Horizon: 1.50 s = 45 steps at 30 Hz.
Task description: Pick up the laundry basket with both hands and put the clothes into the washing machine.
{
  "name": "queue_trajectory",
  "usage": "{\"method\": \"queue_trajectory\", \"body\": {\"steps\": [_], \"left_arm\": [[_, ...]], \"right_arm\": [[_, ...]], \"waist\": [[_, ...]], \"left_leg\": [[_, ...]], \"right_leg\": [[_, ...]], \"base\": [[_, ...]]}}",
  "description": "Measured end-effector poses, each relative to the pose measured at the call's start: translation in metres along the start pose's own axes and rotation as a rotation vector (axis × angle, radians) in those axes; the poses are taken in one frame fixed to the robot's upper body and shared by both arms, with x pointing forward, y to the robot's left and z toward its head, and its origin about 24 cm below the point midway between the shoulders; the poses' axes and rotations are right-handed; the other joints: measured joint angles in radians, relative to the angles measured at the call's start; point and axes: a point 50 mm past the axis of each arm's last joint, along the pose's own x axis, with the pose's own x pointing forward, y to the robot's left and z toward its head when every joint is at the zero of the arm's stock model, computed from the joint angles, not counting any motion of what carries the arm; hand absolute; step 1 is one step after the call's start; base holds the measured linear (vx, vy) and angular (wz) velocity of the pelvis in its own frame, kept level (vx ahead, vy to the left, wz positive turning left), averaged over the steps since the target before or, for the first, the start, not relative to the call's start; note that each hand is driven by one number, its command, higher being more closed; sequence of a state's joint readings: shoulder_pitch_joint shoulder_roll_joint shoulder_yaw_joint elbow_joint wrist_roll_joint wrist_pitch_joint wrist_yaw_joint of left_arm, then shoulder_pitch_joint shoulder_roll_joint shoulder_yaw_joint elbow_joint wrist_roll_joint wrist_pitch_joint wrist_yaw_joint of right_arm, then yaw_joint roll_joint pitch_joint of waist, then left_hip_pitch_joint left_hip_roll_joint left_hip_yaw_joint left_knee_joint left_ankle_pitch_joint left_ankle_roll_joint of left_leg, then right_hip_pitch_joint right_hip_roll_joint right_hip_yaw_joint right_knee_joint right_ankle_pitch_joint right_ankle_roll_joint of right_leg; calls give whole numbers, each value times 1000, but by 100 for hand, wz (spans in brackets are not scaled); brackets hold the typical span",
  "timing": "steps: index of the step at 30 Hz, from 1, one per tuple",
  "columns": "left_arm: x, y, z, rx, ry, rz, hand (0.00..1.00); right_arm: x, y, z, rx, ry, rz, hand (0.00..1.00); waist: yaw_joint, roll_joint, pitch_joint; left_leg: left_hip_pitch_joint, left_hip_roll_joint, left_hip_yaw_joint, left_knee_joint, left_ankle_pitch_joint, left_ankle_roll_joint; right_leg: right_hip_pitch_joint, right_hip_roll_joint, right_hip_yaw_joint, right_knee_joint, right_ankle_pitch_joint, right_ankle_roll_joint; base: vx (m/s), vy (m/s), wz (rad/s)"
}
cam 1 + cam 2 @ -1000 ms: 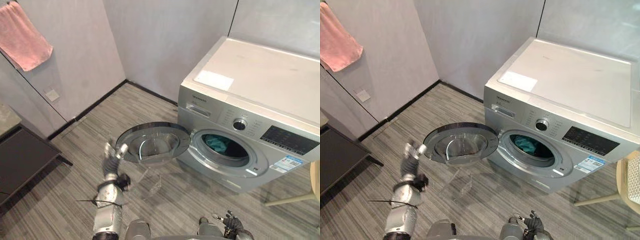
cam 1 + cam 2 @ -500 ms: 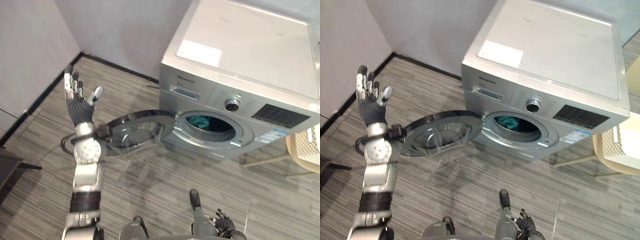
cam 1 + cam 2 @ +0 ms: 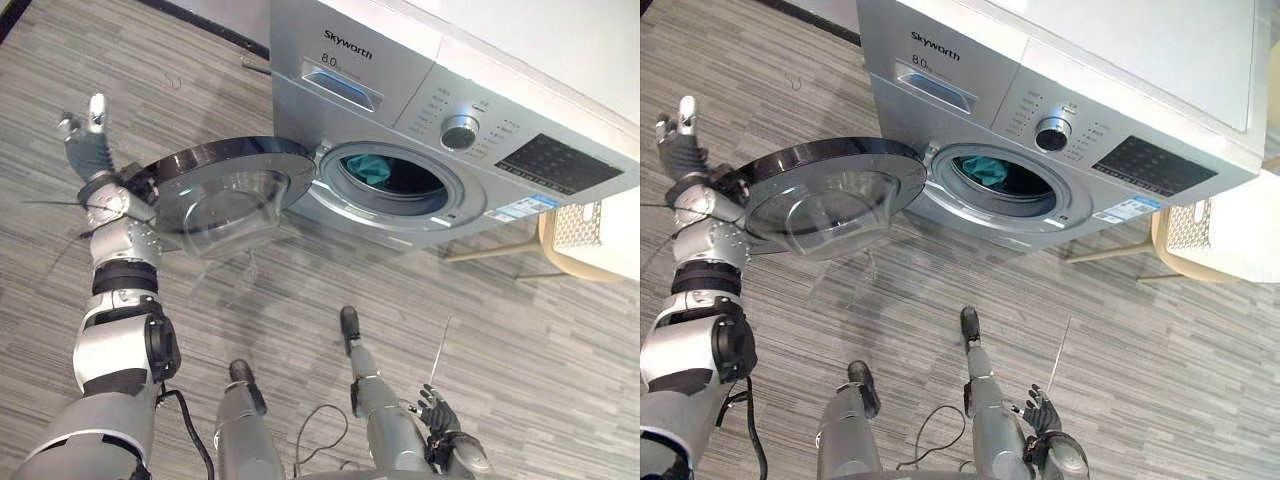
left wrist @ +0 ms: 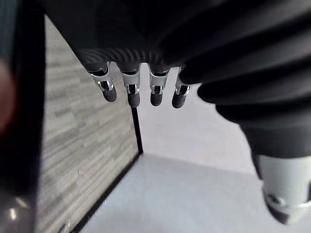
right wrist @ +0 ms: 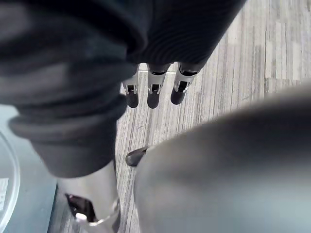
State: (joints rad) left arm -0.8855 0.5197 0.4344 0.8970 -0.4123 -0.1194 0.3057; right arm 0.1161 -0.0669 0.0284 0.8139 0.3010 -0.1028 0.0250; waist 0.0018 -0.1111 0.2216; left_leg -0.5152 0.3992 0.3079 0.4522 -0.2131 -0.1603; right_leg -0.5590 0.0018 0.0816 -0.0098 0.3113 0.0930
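Note:
The silver washing machine stands ahead with its round door swung open to the left. A teal cloth lies inside the drum. My left hand is raised just left of the door's rim, apart from it, fingers straight and empty. In the left wrist view its fingers point at the wall and floor with nothing between them and the thumb. My right hand hangs low at the bottom right, relaxed and empty, and its fingers hang over the striped floor.
A beige chair with a perforated basket on it stands close to the machine's right side. Grey striped floor spreads in front of the machine. The open door juts out over the floor at about arm height.
The camera has tipped down and come closer to the machine. My left hand has dropped a little, still beside the door's left rim. The right hand stays low.

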Motion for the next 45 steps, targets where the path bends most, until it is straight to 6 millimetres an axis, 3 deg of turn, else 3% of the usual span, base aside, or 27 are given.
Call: {"method": "queue_trajectory", "body": {"steps": [2,3,6,7,8,9,10,11,13,15,17,19,21,23,24,25,26,27,29,31,35,38,40,42,43,45], "left_arm": [[-6,35,-20,56,37,77,0],[-8,41,-26,75,48,89,0],[-37,58,-81,136,192,106,0],[-62,60,-115,169,290,77,0],[-79,60,-137,206,359,45,0],[-93,60,-151,233,406,15,0],[-123,63,-181,306,525,-43,0],[-139,63,-195,341,589,-76,0],[-208,60,-244,468,878,-210,0],[-245,41,-260,522,982,-343,0],[-259,14,-263,565,980,-479,0],[-239,-39,-247,591,833,-629,0],[-219,-84,-225,553,696,-682,0],[-205,-114,-204,470,612,-701,0],[-202,-133,-191,399,560,-728,0],[-201,-165,-164,298,460,-793,0],[-201,-177,-152,259,417,-819,0],[-199,-194,-135,200,380,-841,0],[-203,-190,-141,192,408,-825,0],[-208,-192,-142,184,412,-840,0],[-207,-164,-163,195,471,-775,0],[-211,-112,-196,247,583,-669,0],[-223,-47,-226,328,711,-558,0],[-238,-6,-242,407,796,-514,0],[-254,38,-254,477,886,-460,0],[-270,82,-259,530,974,-384,0]], "right_arm": [[0,0,3,-2,-12,4,0],[1,1,4,-6,-15,6,0],[2,-3,6,-22,-7,0,0],[2,-2,4,-18,3,1,0],[2,-1,2,-18,12,2,0],[3,-1,3,-20,12,4,0],[4,3,5,-29,8,12,0],[5,5,6,-30,5,17,0],[7,20,4,-20,22,46,0],[6,27,-3,-3,49,57,0],[7,30,-2,-2,49,63,0],[7,25,2,-16,30,58,0],[6,18,0,-32,42,43,0],[4,10,-5,-35,64,20,0],[5,7,-4,-20,62,5,0],[-1,0,-15,23,81,-33,0],[-3,-2,-18,36,88,-45,0],[-4,-6,-21,68,92,-72,0],[-5,-13,-21,102,91,-118,0],[-6,-15,-23,109,96,-134,0],[-8,-20,-26,118,106,-154,0],[-8,-21,-29,120,120,-154,0],[-6,-17,-28,108,127,-138,0],[-7,-21,-30,89,139,-142,0],[-8,-21,-32,78,155,-139,0],[-8,-23,-33,71,160,-139,0]], "waist": [[16,5,1],[19,9,3],[28,41,2],[25,43,2],[24,28,-7],[27,26,-11],[25,25,-18],[22,24,-21],[8,0,-37],[-7,-22,-52],[-52,-39,-63],[-105,-46,-67],[-126,-45,-68],[-153,-28,-73],[-158,3,-80],[-163,-8,-96],[-159,-9,-103],[-156,2,-110],[-158,23,-117],[-155,28,-120],[-154,60,-135],[-149,80,-158],[-125,89,-166],[-108,100,-173],[-91,112,-189],[-74,119,-196]], "left_leg": [[19,15,0,-55,35,-39],[32,15,2,-73,43,-43],[105,3,5,-149,85,-44],[148,-10,-1,-159,84,-45],[170,-36,-2,-166,83,-44],[184,-46,-1,-171,83,-43],[198,-67,1,-183,86,-36],[200,-76,3,-188,90,-33],[207,-104,15,-197,93,-30],[223,-113,38,-201,93,-31],[243,-123,67,-202,92,-30],[255,-120,134,-161,73,-25],[272,-112,196,-135,47,-22],[316,-91,264,-140,31,-22],[333,-61,299,-168,35,-15],[357,-53,332,-167,33,-39],[364,-49,348,-153,23,-48],[373,-21,375,-133,10,-58],[391,1,396,-132,1,-68],[410,2,404,-143,2,-69],[448,-7,390,-175,4,-67],[448,-34,346,-202,18,-52],[463,-48,319,-213,25,-52],[475,-54,301,-222,29,-51],[476,-60,280,-236,38,-50],[480,-69,258,-254,51,-50]], "right_leg": [[45,17,2,-88,5,3],[46,20,2,-89,4,3],[100,25,-14,-89,0,5],[156,11,-28,-89,-39,-1],[181,-7,-27,-89,-83,-13],[187,-17,-25,-89,-94,-15],[191,-36,-23,-89,-99,-1],[190,-44,-20,-89,-98,0],[182,-65,2,-90,-93,9],[180,-69,33,-92,-89,17],[174,-71,81,-90,-81,29],[153,-64,163,-90,-70,46],[136,-51,236,-90,-70,54],[136,-27,290,-89,-141,139],[127,-1,289,-78,-164,133],[133,19,293,1,-111,96],[142,25,301,-17,-108,62],[150,46,321,-31,-100,59],[154,66,329,-32,-100,59],[158,70,327,-33,-100,59],[213,60,293,-41,-101,58],[247,24,245,-62,-106,55],[284,5,216,-71,-120,32],[310,-6,194,-81,-127,21],[322,-13,172,-84,-131,17],[335,-21,149,-85,-136,11]], "base": [[115,-108,2],[77,-175,1],[-2,-107,19],[-61,-36,48],[-63,-17,44],[-88,-9,27],[-103,-11,12],[-153,12,11],[-155,24,-7],[-110,6,-31],[-65,5,-52],[-69,11,-81],[-63,8,-105],[-32,-9,-106],[127,-8,-91],[181,-18,-85],[209,-32,-89],[103,-57,-62],[83,-68,-44],[52,-55,-10],[-6,-14,21],[-18,4,51],[-32,-14,42],[-22,-29,39],[-18,-39,51],[-12,-40,43]]}}
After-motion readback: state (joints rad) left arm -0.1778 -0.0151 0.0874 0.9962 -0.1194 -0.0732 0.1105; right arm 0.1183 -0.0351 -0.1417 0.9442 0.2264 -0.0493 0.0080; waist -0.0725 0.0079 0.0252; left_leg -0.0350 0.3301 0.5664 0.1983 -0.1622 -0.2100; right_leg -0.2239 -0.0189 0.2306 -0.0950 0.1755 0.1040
